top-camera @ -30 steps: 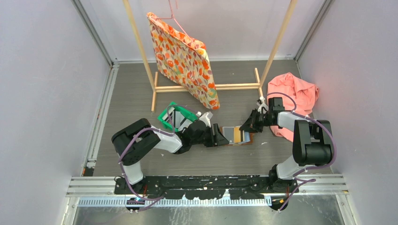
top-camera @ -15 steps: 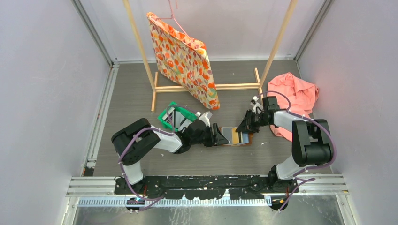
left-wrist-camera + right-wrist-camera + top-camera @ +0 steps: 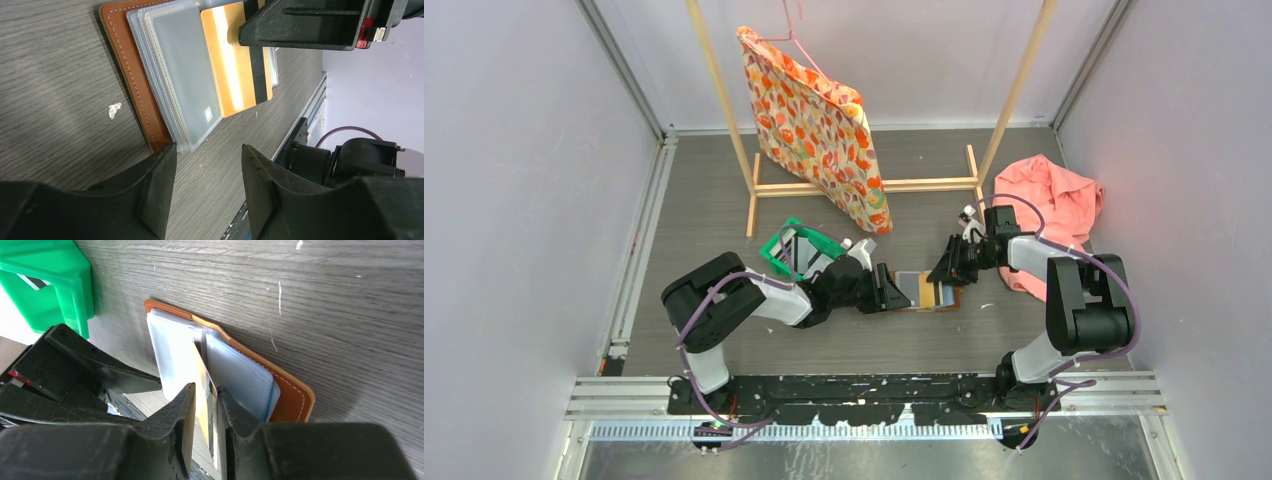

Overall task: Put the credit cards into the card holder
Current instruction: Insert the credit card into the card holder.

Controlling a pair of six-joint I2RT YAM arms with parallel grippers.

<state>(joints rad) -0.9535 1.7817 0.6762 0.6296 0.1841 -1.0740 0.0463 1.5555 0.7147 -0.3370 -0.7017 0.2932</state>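
The brown leather card holder (image 3: 934,293) lies open on the table, its clear plastic sleeves (image 3: 185,75) fanned out. My right gripper (image 3: 951,268) is slightly open around a gold-yellow credit card (image 3: 201,371) with a black stripe. The card stands on edge between two sleeves, over the holder (image 3: 292,390). The card (image 3: 235,65) also shows in the left wrist view. My left gripper (image 3: 894,292) is open and empty at the holder's left edge (image 3: 132,85), one fingertip (image 3: 161,157) right at that edge. Other cards stand in the green bin (image 3: 796,250).
The green bin (image 3: 50,275) sits just left of the left gripper. A wooden rack (image 3: 864,185) with a hanging orange patterned bag (image 3: 814,125) stands behind. A pink cloth (image 3: 1054,205) lies at the right, next to the right arm.
The right gripper shifted a little left and toward the card holder with the gold card, then held still. The left gripper has not moved.
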